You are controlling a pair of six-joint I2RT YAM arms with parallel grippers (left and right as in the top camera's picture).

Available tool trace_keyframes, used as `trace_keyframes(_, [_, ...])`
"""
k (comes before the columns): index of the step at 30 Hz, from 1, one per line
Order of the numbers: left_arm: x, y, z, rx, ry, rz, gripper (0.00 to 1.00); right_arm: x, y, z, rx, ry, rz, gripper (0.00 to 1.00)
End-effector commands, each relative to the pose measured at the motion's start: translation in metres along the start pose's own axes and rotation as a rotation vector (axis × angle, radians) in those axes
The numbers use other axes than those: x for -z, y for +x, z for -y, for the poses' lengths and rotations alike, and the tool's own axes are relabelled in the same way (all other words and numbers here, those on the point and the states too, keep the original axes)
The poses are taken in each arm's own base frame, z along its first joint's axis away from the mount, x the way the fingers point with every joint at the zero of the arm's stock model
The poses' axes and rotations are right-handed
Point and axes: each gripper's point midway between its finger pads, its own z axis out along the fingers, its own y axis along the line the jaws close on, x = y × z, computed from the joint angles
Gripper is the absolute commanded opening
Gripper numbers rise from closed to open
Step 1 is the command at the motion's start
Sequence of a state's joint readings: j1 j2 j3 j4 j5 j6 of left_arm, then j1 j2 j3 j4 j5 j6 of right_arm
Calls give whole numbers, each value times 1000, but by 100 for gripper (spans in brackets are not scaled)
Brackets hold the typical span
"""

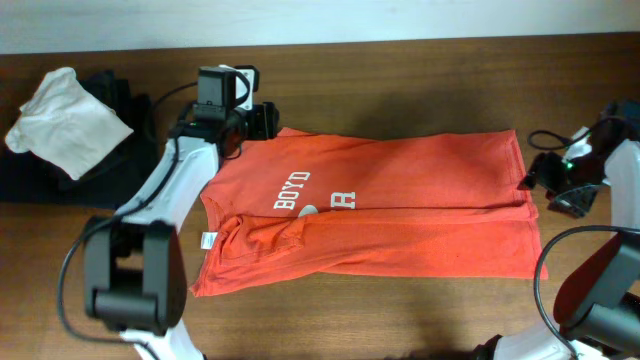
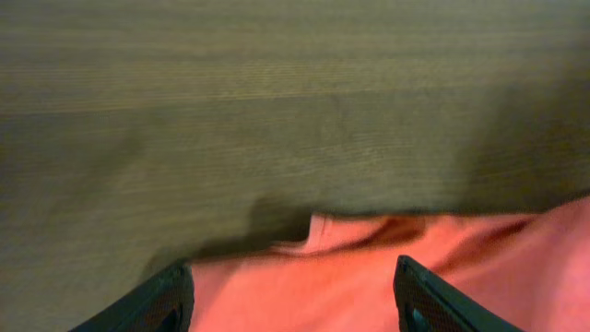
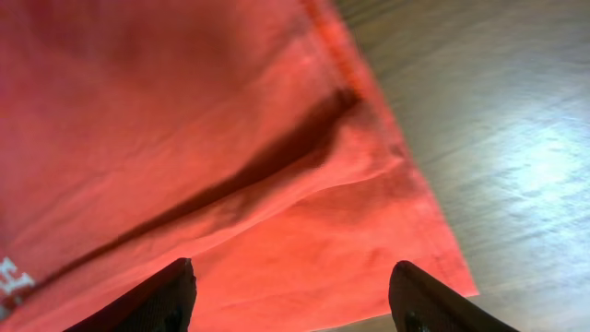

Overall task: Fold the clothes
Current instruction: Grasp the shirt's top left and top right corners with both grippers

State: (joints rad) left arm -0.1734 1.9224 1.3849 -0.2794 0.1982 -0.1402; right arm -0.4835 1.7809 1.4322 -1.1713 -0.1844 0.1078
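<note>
Both grippers hang with their fingers apart and nothing clamped between them, over a brown wood-grain tabletop (image 1: 400,320) that ends at a pale wall (image 1: 400,20) along its far edge. At the far left of the tabletop a crumpled white cloth (image 1: 65,125) lies on top of black garments (image 1: 20,180). The orange-red T-shirt (image 1: 400,210) lies spread sideways across the middle, its near half folded up over the far half so that the fold cuts off part of the white lettering (image 1: 292,190). The left gripper (image 1: 262,120) sits at the shirt's far left corner, red cloth showing between its fingers in the wrist view. The right gripper (image 1: 545,175) sits just beside the right-hand hem, near the fold line.
</note>
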Motion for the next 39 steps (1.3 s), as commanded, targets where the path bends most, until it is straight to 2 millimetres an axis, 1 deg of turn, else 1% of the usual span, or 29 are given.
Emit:
trace_keyframes(1, [-37,15,1,-15,66,-42,67,5,0,-16,61,-25,12,71])
trace_keyframes(2, [-44,18,-1,-12,64,-51,64,5,0,-16,62,-25,11,71])
trace_keyframes(4, [-56,26,-3,-5,67,-66,64,5,1,-16,62,-24,9,71])
trace_keyframes(6, [-64,31,-1,-7,88,-72,61,5,2,-16,61,-24,6,71])
trace_keyframes(8, [-68,33,5,-12,107,-73,60,5,2,-16,61,-24,6,71])
trace_keyframes(13, [-70,37,14,-24,119,-85,59,5,2,-16,61,-24,6,71])
trace_keyframes(16, [-73,42,13,-26,100,-99,52,4,2,-16,61,-23,6,71])
trace_keyframes(19, [-78,48,13,-26,101,-108,43,4,2,-15,61,-17,6,71])
trace_keyframes(21, [-82,52,12,-24,105,-117,40,4,2,-15,60,-17,6,71])
trace_keyframes(22, [-83,53,12,-23,105,-119,36,4,2,-15,61,-17,7,71])
trace_keyframes(24, [-84,52,12,-24,105,-114,15,4,1,-15,61,-17,8,71])
trace_keyframes(26, [-85,45,13,-27,109,-86,2,4,-1,-15,63,-18,18,71])
trace_keyframes(28, [-83,30,15,-12,115,-54,1,5,-9,-16,69,-22,50,71])
trace_keyframes(30, [-76,13,20,-16,133,-29,1,6,-24,-19,81,-29,111,72])
trace_keyframes(31, [-67,-4,24,-19,140,-11,1,7,-33,-20,88,-33,148,73])
trace_keyframes(33, [-52,-27,31,-27,144,16,1,8,-46,-22,98,-39,200,74])
trace_keyframes(34, [-46,-34,33,-28,144,20,1,10,-54,-24,104,-43,232,74])
trace_keyframes(35, [-39,-35,35,-24,143,2,1,11,-62,-26,113,-47,263,74])
trace_keyframes(36, [-38,-29,37,-21,142,-27,1,11,-67,-29,122,-50,285,74])
trace_keyframes(38, [-38,-13,36,-9,126,-92,1,12,-74,-35,142,-55,317,75])
trace_keyframes(39, [-38,-2,31,0,96,-134,1,11,-77,-38,149,-58,328,75])
